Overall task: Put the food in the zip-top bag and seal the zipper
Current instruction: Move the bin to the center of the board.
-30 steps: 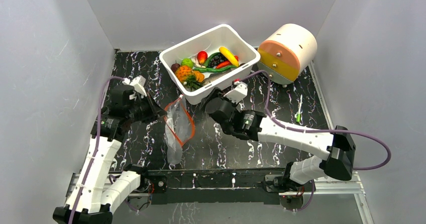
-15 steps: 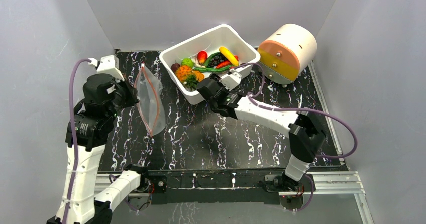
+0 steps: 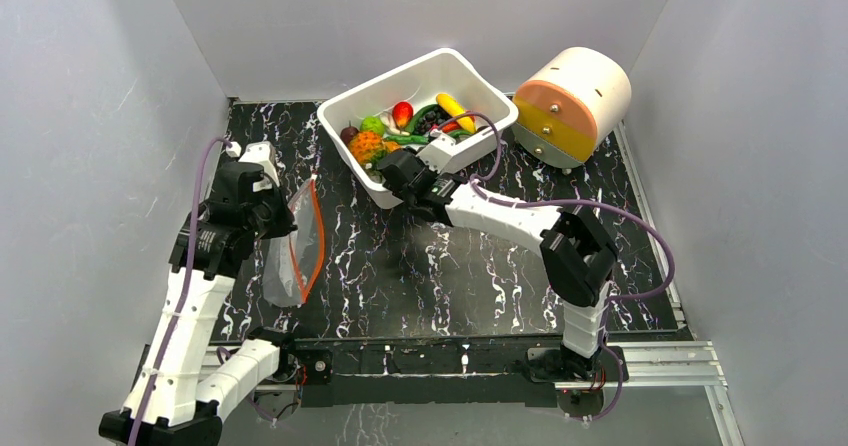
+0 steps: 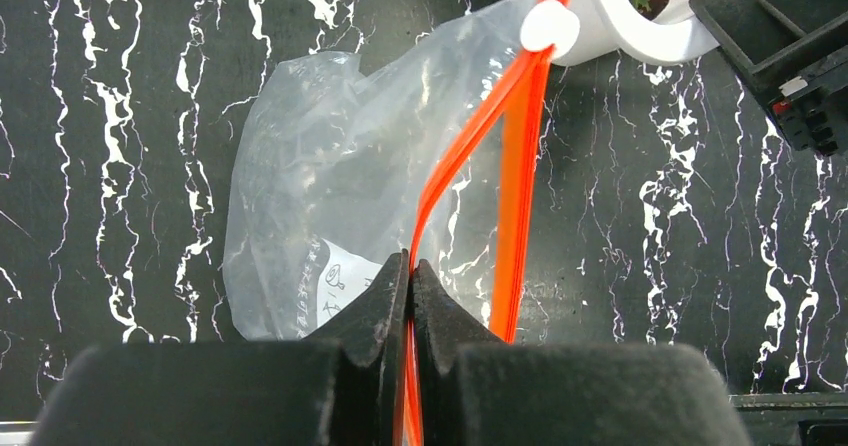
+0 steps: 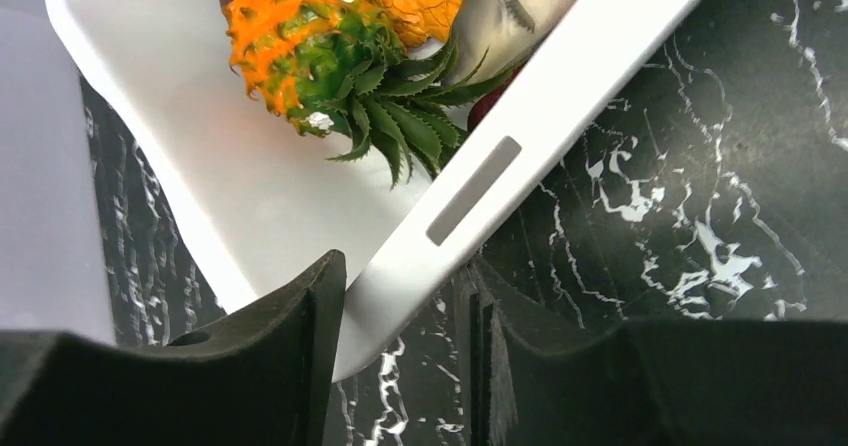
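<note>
At the near edge of the black marbled table [image 3: 450, 276], the two arms rise from their bases. The left gripper [image 4: 410, 266] is clenched on the zipper [image 4: 520, 166], its two dark fingers pinched flat against one red-orange lip of that strip. The zip-top bag [image 4: 320, 156] hangs from this grip on the left side of the table, clear and crumpled, with a printed white label low on its side. The two lips of the strip stand apart near the fingers and meet at a white slider [image 4: 549, 28] at the far end, just beside the bin's corner. From above, the bag [image 3: 285, 266] droops below the left gripper [image 3: 290, 221], well apart from the food.

Farther in, the right arm reaches over the middle of the table. The right gripper [image 5: 405, 286] sits astride the near wall of the white bin [image 5: 250, 196], one finger inside and one outside; whether they press on that wall cannot be told. Just past the fingers, inside the bin, lie the pineapple [image 5: 300, 36] and the grey fish [image 5: 510, 16]. Beyond them, all in the bin, lie the lime [image 3: 373, 124], the red apple [image 3: 402, 112], the dark grapes [image 3: 430, 121] and the banana [image 3: 452, 106]. To the right of the bin stands a cream drum-shaped container [image 3: 575, 101] with a peach and yellow front.
</note>
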You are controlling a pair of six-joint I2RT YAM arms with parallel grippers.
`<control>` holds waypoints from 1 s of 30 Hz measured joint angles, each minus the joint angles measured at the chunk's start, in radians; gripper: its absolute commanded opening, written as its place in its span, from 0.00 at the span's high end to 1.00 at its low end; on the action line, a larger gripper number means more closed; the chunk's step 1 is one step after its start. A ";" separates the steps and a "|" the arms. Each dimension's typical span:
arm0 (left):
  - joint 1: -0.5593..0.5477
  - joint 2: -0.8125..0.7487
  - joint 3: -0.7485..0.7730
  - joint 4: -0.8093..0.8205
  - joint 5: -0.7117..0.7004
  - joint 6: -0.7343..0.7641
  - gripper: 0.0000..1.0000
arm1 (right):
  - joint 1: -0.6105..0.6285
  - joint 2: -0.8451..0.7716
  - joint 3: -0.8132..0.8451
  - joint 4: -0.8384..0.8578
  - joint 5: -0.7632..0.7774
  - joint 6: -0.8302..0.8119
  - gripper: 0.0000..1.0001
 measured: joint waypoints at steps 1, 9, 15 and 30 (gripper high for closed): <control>0.000 -0.003 0.000 0.000 0.000 0.000 1.00 | -0.002 0.000 0.005 0.000 -0.008 -0.023 0.67; 0.000 0.000 0.141 -0.036 -0.039 0.009 1.00 | -0.018 -0.066 -0.066 0.026 -0.090 -0.171 0.71; 0.000 0.009 0.174 -0.038 -0.067 0.021 1.00 | -0.021 -0.238 -0.234 0.006 -0.167 -0.309 0.68; -0.001 0.108 0.223 -0.021 -0.140 0.109 1.00 | -0.022 -0.602 -0.421 -0.262 -0.036 -0.546 0.59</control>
